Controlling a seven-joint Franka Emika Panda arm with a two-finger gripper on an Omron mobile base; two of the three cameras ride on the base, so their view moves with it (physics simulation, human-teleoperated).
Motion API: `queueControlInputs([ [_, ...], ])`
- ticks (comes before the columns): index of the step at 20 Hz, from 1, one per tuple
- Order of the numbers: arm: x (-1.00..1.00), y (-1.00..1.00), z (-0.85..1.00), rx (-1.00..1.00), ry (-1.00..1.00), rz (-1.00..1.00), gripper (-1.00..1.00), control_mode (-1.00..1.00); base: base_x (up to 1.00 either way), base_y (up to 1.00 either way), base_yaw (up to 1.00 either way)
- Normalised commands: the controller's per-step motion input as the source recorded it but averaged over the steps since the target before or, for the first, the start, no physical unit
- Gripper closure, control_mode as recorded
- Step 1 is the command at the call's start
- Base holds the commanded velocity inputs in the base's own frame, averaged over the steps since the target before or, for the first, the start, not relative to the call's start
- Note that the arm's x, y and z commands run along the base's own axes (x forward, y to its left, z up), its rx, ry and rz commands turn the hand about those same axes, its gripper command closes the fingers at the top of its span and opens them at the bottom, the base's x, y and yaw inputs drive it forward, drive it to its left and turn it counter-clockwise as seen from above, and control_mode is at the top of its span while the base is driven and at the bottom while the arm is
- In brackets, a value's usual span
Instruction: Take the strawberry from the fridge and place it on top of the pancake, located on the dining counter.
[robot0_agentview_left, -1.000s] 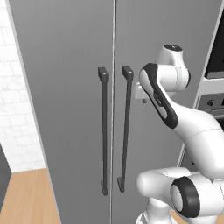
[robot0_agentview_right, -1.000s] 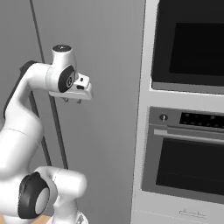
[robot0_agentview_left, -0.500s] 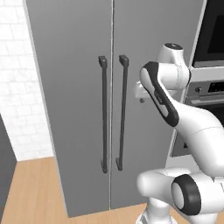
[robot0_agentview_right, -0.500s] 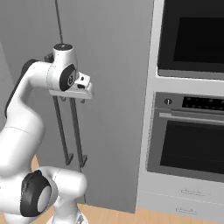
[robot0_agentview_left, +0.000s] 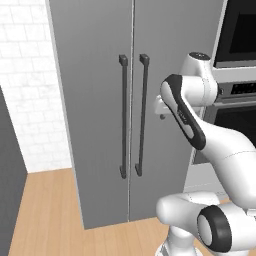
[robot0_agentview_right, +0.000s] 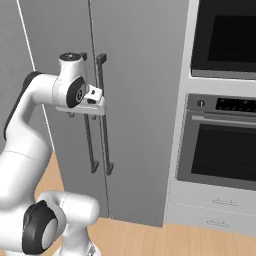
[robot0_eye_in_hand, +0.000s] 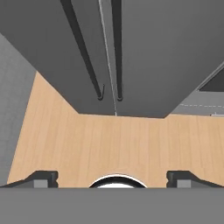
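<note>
The fridge stands shut, its two matte grey doors meeting at a thin centre seam. Two long dark bar handles run down either side of that seam: the left handle and the right handle, parallel and close together, each ending a little above the lower part of the doors. The strawberry is not visible with both doors closed.

The white arm rises in front of the right door, and the hand hangs at about the upper half of the handles, in front of the right door and just to the right of the right handle, clear of it. In the hand view the two dark fingertips sit far apart at the bottom corners, so the hand is spread wide and holds nothing. That view looks down the doors: both handles taper toward their lower ends, with the light wood floor below.

To the right of the fridge stands a wall oven with a dark glass door and a control strip above it, and another dark-glass unit higher up. Pale drawers sit beneath the oven. To the left of the fridge is a white brick wall.
</note>
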Motion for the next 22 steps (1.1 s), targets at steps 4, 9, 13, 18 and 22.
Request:
queueControlInputs([
  [4, 0.00, 0.00, 0.00, 0.00, 0.00, 0.00, -1.00, 1.00, -0.01, 0.24, 0.00],
  [9, 0.00, 0.00, 0.00, 0.00, 0.00, 0.00, -1.00, 1.00, 0.00, 0.00, 0.00],
  [13, 0.00, 0.00, 0.00, 0.00, 0.00, 0.00, -1.00, 1.00, 0.00, 0.01, 0.00],
  [18, 0.00, 0.00, 0.00, 0.00, 0.00, 0.00, -1.00, 1.00, 0.00, 0.05, 0.00],
  [22, 0.00, 0.00, 0.00, 0.00, 0.00, 0.00, -1.00, 1.00, 0.00, 0.12, 0.00],
])
